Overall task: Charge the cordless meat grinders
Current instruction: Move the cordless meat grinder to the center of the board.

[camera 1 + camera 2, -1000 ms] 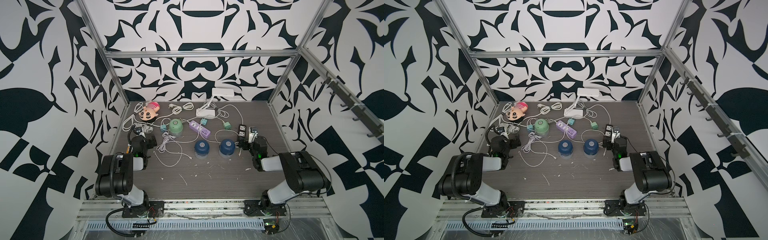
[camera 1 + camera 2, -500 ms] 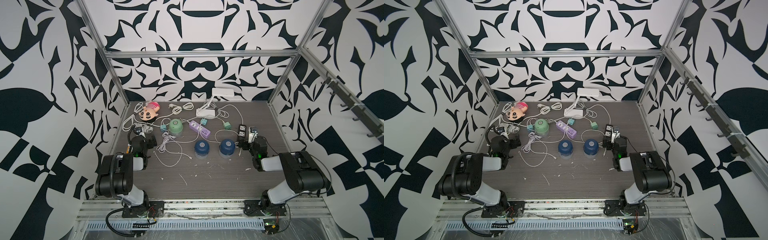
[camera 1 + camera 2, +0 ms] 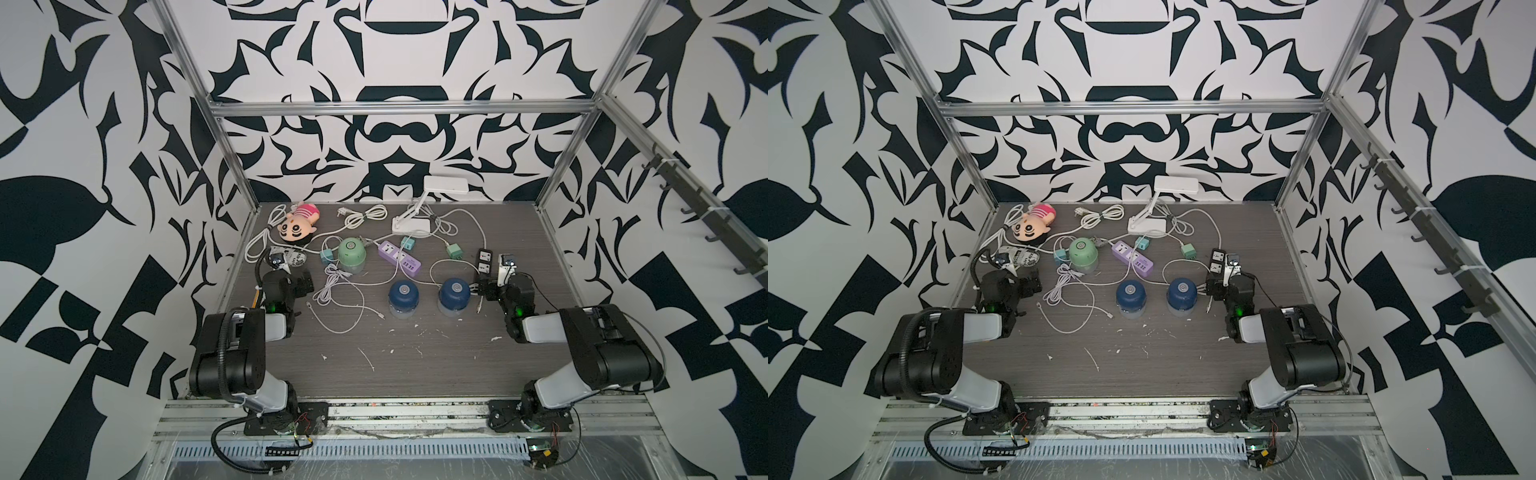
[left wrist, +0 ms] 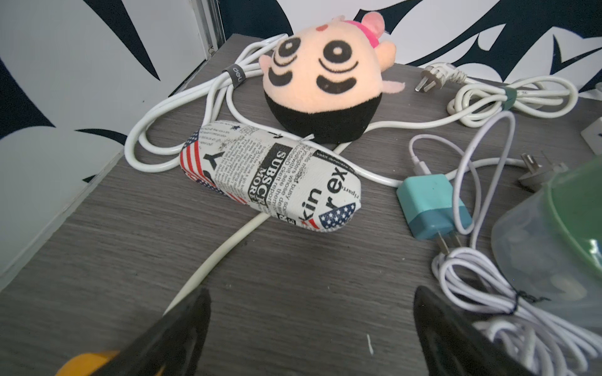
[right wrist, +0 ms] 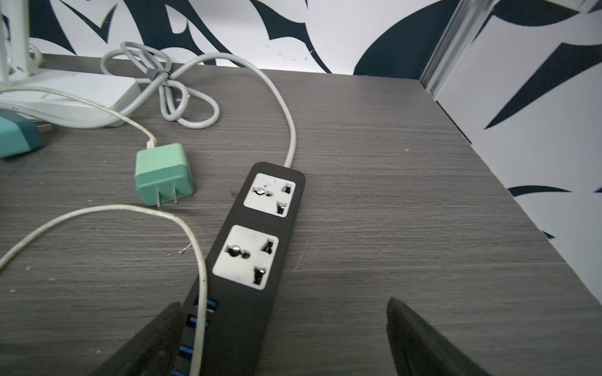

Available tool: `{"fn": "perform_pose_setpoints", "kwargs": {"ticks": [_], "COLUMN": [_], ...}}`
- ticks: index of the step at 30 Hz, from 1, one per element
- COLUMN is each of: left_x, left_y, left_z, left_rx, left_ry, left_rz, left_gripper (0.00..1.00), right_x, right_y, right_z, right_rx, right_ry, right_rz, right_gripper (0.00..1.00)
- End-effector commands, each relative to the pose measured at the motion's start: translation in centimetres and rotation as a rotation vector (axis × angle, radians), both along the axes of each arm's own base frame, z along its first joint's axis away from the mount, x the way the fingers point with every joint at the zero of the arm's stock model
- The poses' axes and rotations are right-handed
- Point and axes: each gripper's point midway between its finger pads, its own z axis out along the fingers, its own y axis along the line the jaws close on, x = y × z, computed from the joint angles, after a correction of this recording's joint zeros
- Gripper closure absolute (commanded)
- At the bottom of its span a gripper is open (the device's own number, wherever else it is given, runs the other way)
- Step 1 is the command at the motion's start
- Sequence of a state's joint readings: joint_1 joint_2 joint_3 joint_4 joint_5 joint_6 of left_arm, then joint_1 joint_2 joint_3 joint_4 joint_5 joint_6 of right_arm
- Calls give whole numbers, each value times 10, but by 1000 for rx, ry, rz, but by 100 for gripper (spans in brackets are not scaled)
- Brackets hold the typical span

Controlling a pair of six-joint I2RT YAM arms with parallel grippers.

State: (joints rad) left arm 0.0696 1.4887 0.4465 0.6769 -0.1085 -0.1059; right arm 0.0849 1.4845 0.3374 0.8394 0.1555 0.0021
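"Left wrist view: the left gripper (image 4: 311, 293) stands spread above the dark wood-grain tabletop (image 4: 97, 244), holding nothing. Anything charging?"

"Nothing, I judge. The mint-green dome-topped grinder with clear cup (image 3: 351, 254) sits beside a teal cube adapter (image 4: 430, 208) whose prongs are bare (unplugged). One navy dome-topped grinder (image 3: 402, 297) and its navy twin (image 3: 454, 295) stand mid-table."

"And rightward?"

"The right gripper (image 5: 283, 302) hangs wide and empty over a black plastic power strip (image 5: 257, 228), sockets vacant. All three hookups are left."
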Motion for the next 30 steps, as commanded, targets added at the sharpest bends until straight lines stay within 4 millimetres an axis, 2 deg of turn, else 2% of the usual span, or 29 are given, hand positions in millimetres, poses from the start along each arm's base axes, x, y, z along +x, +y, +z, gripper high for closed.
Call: {"fn": "perform_pose_setpoints", "kwargs": {"ticks": [1,3,6,8,9,11,13,14,16,19,22,25,27,30], "left_x": [7,4,-6,-17,-25,-40,-63,-74,-89,-101,-104,-109,-118,-135], "left_y": [-6,-5,-2,-3,-1,4,19,24,19,-9,-41,-73,-94,-125], "left_z": [35,59,110,138,151,171,187,191,201,206,193,170,154,136], "left_rx": [-11,-25,-94,-163,-208,-268,-338,-364,-395,-484,-580,-666,-657,-613], "left_ry": [4,-31,-142,-181,-185,-184,-190,-183,-174,-120,-16,122,190,226], "left_rz": [-33,-14,39,65,97,159,293,346,328,203,63,-35,-68,-109], "left_gripper": [0,1,1,1,1,1,1,1,1,1,1,1,1,1], "right_x": [-3,-10,-24,-42,-50,-55,-57,-59,-64,-70,-78,-81,-83,-84], "right_y": [-18,-22,-35,-51,-52,-35,1,14,38,69,90,108,120,130], "right_z": [41,55,84,94,101,110,119,122,124,118,106,98,93,86], "right_rx": [0,13,91,164,212,297,419,463,564,646,565,422,371,322], "right_ry": [-47,-11,1,38,62,114,169,197,271,410,549,628,669,705], "right_rz": [-119,-145,-260,-403,-439,-362,-188,-128,-43,39,44,43,56,39], "right_gripper": [1,1,1,0,1,9,25,30,33,33,32,22,1,1]}}
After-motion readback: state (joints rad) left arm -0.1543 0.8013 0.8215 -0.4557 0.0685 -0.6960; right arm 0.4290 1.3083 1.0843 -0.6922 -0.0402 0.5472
